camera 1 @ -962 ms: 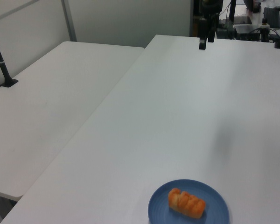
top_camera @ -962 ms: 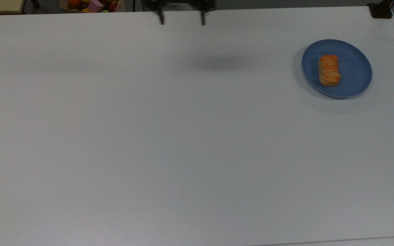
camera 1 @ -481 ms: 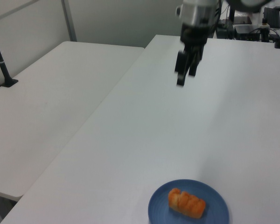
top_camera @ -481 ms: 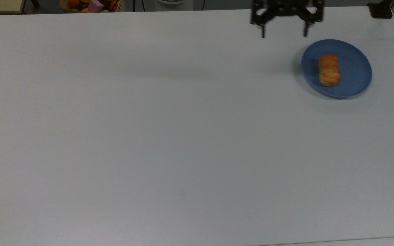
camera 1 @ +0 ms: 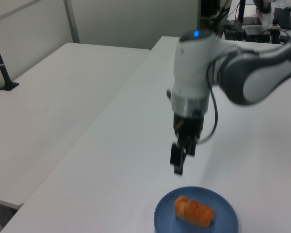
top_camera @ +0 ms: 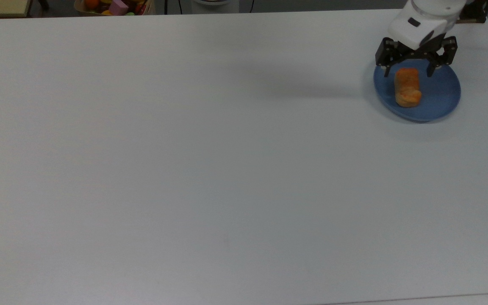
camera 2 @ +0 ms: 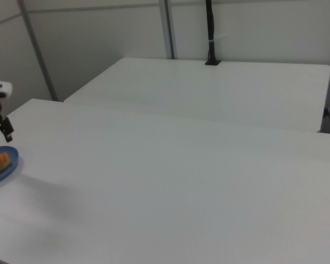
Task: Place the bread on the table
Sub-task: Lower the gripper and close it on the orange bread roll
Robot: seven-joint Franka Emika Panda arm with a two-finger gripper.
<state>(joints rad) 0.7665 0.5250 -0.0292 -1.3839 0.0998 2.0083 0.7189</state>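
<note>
Claw (top_camera: 409, 72), black two-fingered, spread wide and empty, hangs above the small golden-orange bread roll (top_camera: 407, 87) on the round blue plate (top_camera: 443, 91); soft and light, it wants a gentle pinch across its narrow middle.

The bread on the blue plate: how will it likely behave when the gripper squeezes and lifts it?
The bread looks puffy and lumpy, so probably soft and compressible. Small beside the plate, likely light. It lies flat and oblong, so it is unlikely to roll.

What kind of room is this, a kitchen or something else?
Probably a robotics lab, not a kitchen. A robot arm's gripper hangs over bread on a blue plate, on a plain white table, with a crate of toy objects behind.
</note>
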